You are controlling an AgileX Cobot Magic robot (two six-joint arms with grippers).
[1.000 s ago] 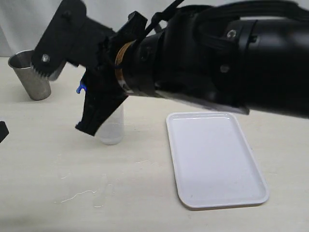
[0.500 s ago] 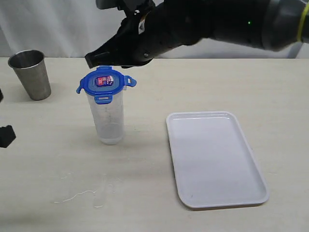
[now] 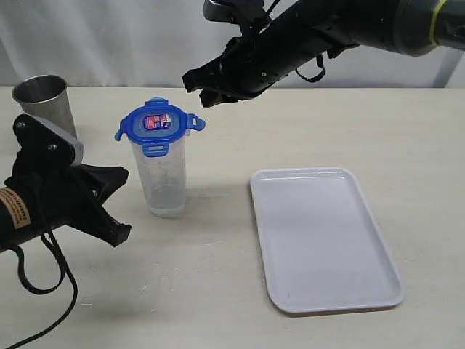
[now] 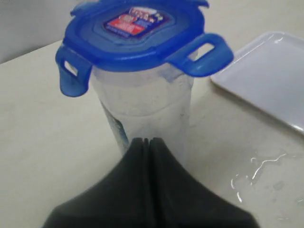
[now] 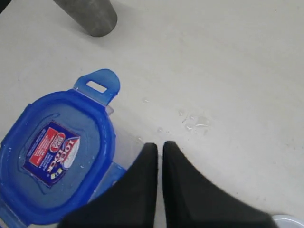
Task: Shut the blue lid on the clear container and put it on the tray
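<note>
Our right gripper (image 5: 156,146) is clenched on nothing, its jaws pressed together, and it hangs above and a little beyond the blue lid (image 3: 155,122) without touching it. Our left gripper (image 4: 148,141) is likewise clenched and empty, pointing at the lower wall of the clear container (image 3: 163,178); we cannot tell whether it touches. The lid sits on top of the container, but its flaps (image 4: 206,54) stick outward, so we judge it seated and not yet snapped. To close it well, we should bring the closed right tips down flat on the lid's centre first, then push each flap down in turn. The left tips should brace the wall opposite each push, since this tall, narrow container looks easy to tip. It stands upright on the table (image 3: 290,138), apart from the tray (image 3: 323,236) and well clear of the metal cup (image 3: 45,109).
</note>
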